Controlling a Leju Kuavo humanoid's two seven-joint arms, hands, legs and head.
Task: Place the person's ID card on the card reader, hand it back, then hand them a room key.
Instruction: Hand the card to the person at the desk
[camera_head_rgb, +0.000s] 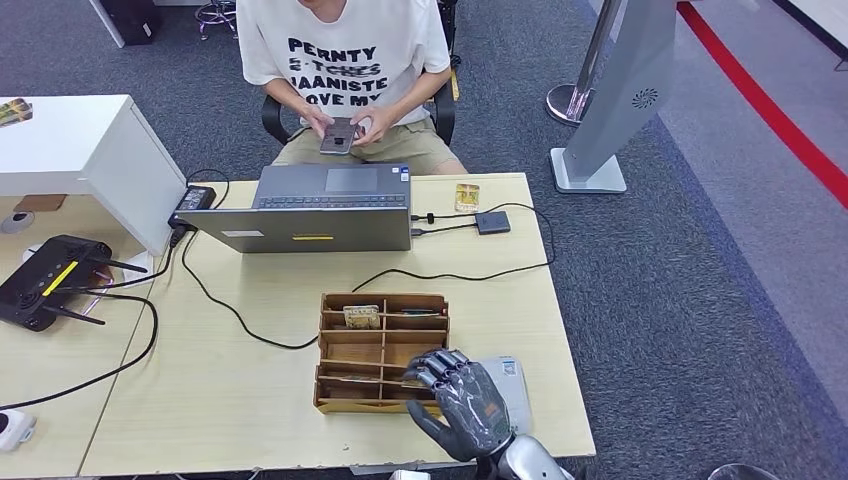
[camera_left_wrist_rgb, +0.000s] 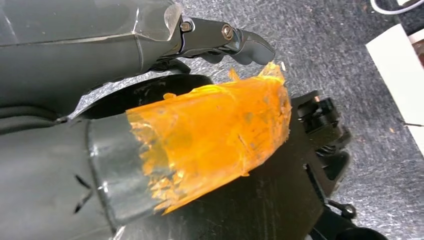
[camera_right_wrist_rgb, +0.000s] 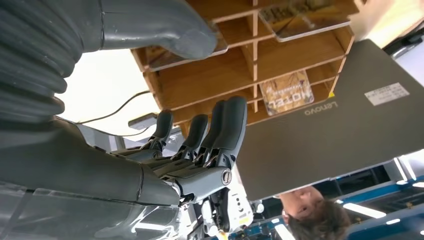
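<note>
My right hand (camera_head_rgb: 460, 402) hovers at the table's near edge, over the near right corner of a wooden card organizer (camera_head_rgb: 383, 352). Its fingers (camera_right_wrist_rgb: 210, 135) are stretched out and apart from the thumb (camera_right_wrist_rgb: 165, 25), holding nothing. A white card reader (camera_head_rgb: 516, 378) lies just right of the hand, partly hidden by it. A patterned hotel key card (camera_head_rgb: 361, 316) (camera_right_wrist_rgb: 287, 93) sits in a far left compartment. A yellowish card (camera_head_rgb: 467, 196) lies at the table's far edge, near the seated person (camera_head_rgb: 345, 60). My left hand (camera_left_wrist_rgb: 210, 135) hangs over the floor, its thumb wrapped in orange tape, holding nothing.
A grey laptop (camera_head_rgb: 310, 212) (camera_right_wrist_rgb: 325, 135) stands beyond the organizer, with a small dark hub (camera_head_rgb: 492, 222) and cables (camera_head_rgb: 450, 275) beside it. The person holds a phone (camera_head_rgb: 340, 135) in both hands. A black router (camera_head_rgb: 50, 280) sits on the left table.
</note>
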